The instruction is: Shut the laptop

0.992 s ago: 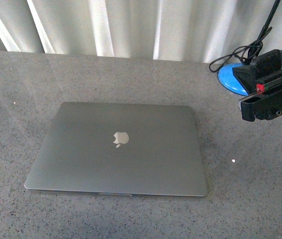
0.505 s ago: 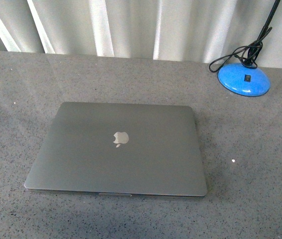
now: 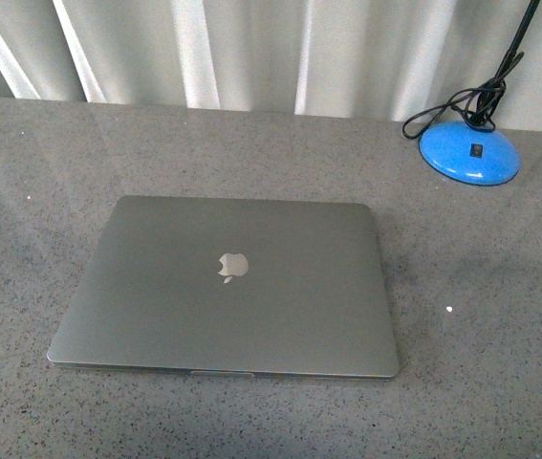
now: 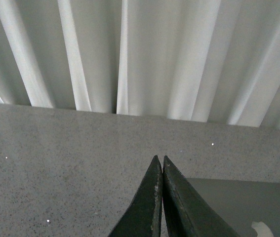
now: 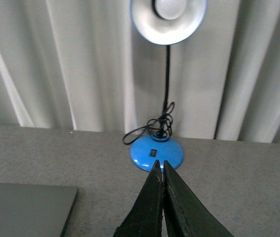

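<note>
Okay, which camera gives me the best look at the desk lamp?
The right wrist view: it shows most of the desk lamp, with its round head, thin neck, coiled cord and blue base. The front view catches only the blue base, the cord and the bottom of the neck. The left wrist view shows none of it.

From my remote seat I see a grey speckled worktop [image 3: 41, 172] with a faint sheen, filling the lower part of every view and running back to a straight far edge. Behind it hangs a pale curtain [image 3: 251, 48] in long vertical folds, lit softly and evenly. At the worktop's far right corner stands a desk lamp [image 5: 168, 19] with a round blue base [image 3: 468, 151], a thin black neck, a silvery shade, and a black cable [image 3: 443, 110] looped beside the base.
</note>
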Controlling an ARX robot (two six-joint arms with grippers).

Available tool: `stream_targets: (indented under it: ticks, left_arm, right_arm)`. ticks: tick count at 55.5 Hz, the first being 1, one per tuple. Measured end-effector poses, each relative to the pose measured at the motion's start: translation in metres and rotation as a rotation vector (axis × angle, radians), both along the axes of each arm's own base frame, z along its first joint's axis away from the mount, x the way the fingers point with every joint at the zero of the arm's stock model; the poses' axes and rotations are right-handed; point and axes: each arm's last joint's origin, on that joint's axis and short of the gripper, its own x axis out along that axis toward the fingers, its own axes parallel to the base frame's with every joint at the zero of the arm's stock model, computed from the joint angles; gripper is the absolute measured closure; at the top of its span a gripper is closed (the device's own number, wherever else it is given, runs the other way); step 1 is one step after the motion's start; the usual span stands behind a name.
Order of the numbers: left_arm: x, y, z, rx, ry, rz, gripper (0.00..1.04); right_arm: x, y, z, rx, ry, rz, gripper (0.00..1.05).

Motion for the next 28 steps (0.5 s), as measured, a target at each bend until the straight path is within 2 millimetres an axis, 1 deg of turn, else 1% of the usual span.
stream_targets:
  ticks: [5,11,28]
  left_arm:
    - [-0.006,0.0,0.004,0.0,-0.019,0.0,1.01]
    - [-0.012,0.0,0.004,0.0,-0.014,0.0,1.01]
    - [-0.025,0.0,0.01,0.0,-0.036,0.0,1.01]
  right_arm:
    - [-0.005,-0.004,0.003,0.001,-0.012,-0.025,1.04]
    - [-0.01,-0.004,0.005,0.002,-0.016,-0.022,1.04]
    - [-0.023,-0.004,0.01,0.004,-0.032,-0.022,1.04]
